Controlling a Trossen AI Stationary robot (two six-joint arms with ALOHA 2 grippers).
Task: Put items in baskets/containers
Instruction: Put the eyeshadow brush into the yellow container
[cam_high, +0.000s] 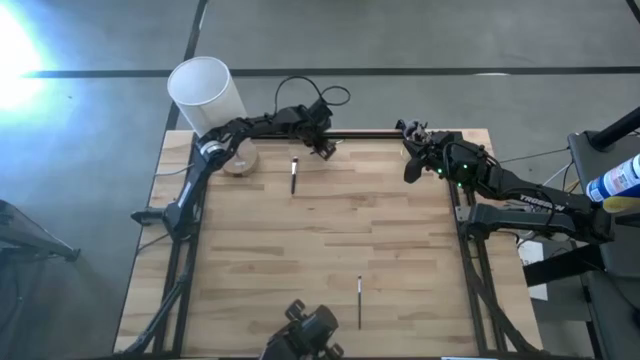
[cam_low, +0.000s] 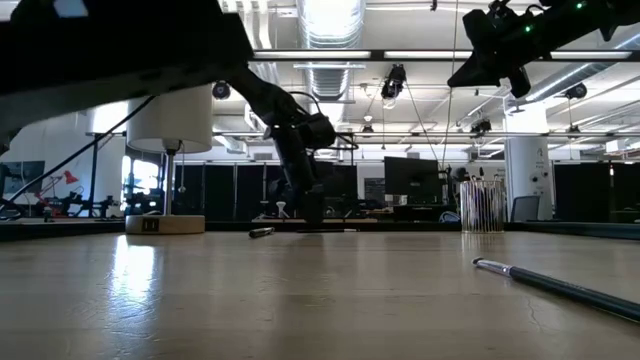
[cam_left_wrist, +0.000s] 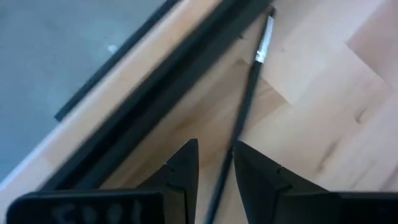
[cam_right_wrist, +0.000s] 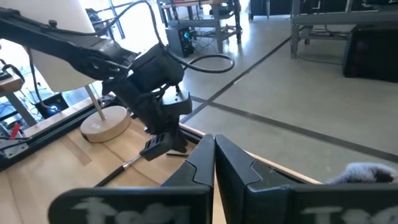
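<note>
A thin dark stick with a silver band (cam_high: 294, 175) lies flat on the table near the far edge. My left gripper (cam_high: 322, 148) is down at the table over it. In the left wrist view its open fingers (cam_left_wrist: 214, 149) stand on either side of the stick (cam_left_wrist: 249, 93), with a gap on each side. A second stick (cam_high: 360, 300) lies near the table's near edge, also in the low view (cam_low: 560, 285). My right gripper (cam_high: 410, 170) hangs raised over the far right corner, shut (cam_right_wrist: 214, 142) and empty. No small yellowish cup shows plainly.
A tall white cylinder (cam_high: 205, 92) stands on a stem with a round wooden base (cam_high: 240, 158) at the far left corner. A black rail (cam_left_wrist: 186, 68) runs along the far edge. A clear striped container (cam_low: 483, 207) shows far off in the low view. Bare wood (cam_high: 330, 240) fills the table's middle.
</note>
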